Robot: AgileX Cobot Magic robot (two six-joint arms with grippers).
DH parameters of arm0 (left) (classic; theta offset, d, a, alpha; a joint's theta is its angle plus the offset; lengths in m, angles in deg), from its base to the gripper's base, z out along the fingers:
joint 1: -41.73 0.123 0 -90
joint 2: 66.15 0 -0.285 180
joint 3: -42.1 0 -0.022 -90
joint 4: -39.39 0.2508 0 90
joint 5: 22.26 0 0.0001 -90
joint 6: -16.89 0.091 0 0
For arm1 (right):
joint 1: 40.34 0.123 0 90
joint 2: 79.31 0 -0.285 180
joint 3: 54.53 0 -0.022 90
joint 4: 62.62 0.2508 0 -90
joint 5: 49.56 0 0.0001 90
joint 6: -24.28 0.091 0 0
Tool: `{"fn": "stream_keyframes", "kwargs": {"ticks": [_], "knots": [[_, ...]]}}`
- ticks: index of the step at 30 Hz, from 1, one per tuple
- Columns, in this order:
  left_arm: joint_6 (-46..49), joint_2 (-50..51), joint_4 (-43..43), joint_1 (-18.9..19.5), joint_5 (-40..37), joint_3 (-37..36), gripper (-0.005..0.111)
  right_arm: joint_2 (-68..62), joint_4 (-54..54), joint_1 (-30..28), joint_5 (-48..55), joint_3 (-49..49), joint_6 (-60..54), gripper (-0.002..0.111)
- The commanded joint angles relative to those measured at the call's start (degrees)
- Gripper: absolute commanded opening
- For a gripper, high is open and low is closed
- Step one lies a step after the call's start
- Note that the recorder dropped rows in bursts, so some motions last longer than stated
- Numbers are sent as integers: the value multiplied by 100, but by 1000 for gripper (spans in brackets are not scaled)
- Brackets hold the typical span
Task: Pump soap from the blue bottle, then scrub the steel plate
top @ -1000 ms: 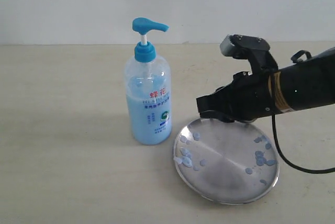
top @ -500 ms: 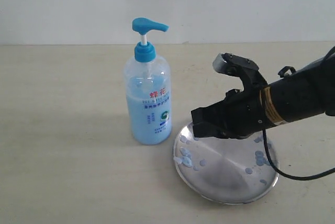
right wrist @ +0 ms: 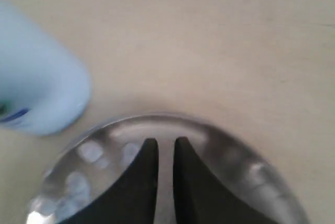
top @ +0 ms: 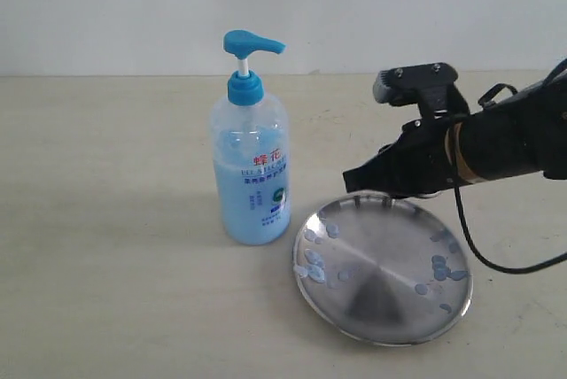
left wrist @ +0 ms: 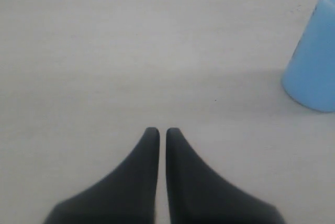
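Steel comes first: the steel plate (top: 390, 255) lies nearest, in the lower right of the exterior view, flat on the pale table (top: 106, 220). The soap (top: 314, 266) sits on it as small pale blue blobs, one cluster at the plate's left edge and another at its right. They look round and separate, with no smear between them and a bare, dry-looking middle.

Just left of the plate and a little farther back stands the blue bottle (top: 251, 166), upright, about two-thirds full, its pump head raised on the white stem and its spout pointing right.

My right claw (top: 354, 182) hangs over the plate's far rim, apart from the metal as far as I can tell. In my right wrist view its two fingers stand with only a thin gap and nothing between them. My left claw (left wrist: 163, 131) does not show in the exterior view; its own camera shows the fingers almost touching, empty, low over bare table, with the bottle's base at the right edge of that frame.

Farthest back is the plain white wall (top: 133, 7).

I judge the pumping done, since soap is already on the plate. The scrubbing seems hardly begun, if at all, and I see no sponge or cloth anywhere.
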State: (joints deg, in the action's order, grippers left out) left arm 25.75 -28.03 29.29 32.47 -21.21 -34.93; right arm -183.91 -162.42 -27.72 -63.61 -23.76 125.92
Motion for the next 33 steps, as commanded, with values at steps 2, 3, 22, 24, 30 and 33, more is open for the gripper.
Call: {"fn": "stream_keyframes", "kwargs": {"ticks": [2, 3, 22, 24, 30, 33], "knots": [[40, -20, 23, 8, 63, -19, 4, 17, -15, -7, -1451, 417, -21, 0], [29, -20, 23, 8, 63, -19, 4, 17, -15, -7, -1604, 523, 50, 0], [15, -20, 23, 8, 86, -19, 4, 17, -15, -7, -1473, 1087, 1333, 0], [15, -20, 23, 8, 86, -19, 4, 17, -15, -7, -676, 1049, 1296, 0], [15, -20, 23, 8, 86, -19, 4, 17, -15, -7, 300, 697, -291, 0], [15, -20, 23, 8, 86, -19, 4, 17, -15, -7, -411, 783, -758, 0]]}}
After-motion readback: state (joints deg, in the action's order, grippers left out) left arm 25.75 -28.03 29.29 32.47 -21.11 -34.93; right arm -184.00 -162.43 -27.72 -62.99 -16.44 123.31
